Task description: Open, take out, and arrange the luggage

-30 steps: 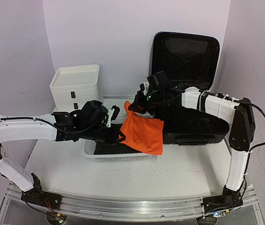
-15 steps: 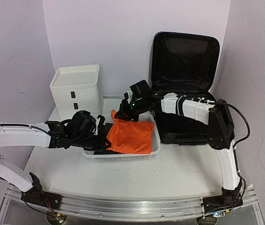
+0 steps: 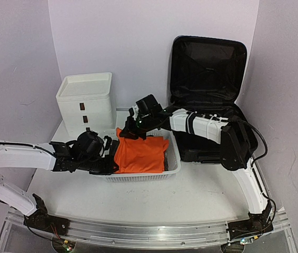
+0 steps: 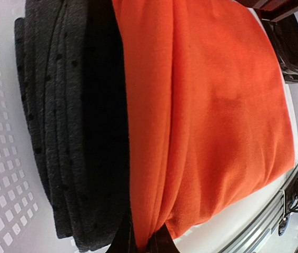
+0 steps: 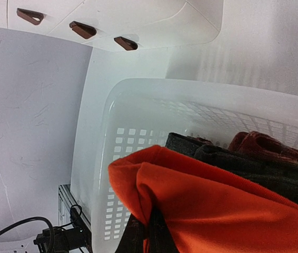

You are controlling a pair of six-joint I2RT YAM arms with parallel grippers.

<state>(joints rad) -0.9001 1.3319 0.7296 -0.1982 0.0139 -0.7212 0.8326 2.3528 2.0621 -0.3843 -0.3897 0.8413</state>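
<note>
At the far right of the worktop (image 3: 191, 195), the luggage (image 3: 208, 68) is lying open. Its lid is standing upright against the back wall and showing its black lining, while the base is resting flat in front of it. The right arm is reaching leftward across that base.

Just left of the base, a white perforated basket (image 3: 174, 158) is sitting near the middle of the worktop. An orange cloth (image 3: 139, 155) is lying inside it and covering most of what is underneath. The left wrist view shows the cloth draped over a folded stack of dark grey fabric (image 4: 70, 132). In the right wrist view, a bit of reddish-brown fabric (image 5: 265, 145) is peeking out beyond the dark layers.

Both claws are gripping the cloth. The right claw (image 3: 125, 132) is hanging over the basket's far left corner, its jaws closed on the cloth's far left corner, with orange fabric bunching between them in its own camera. The left claw (image 3: 109, 163) is sitting at the basket's near left side, its jaws pinching the cloth's near left edge, which is showing as a narrow fold between the tips.

Farther left, at the back of the worktop, a white three-drawer box (image 3: 86, 100) is standing apart from the basket.
</note>
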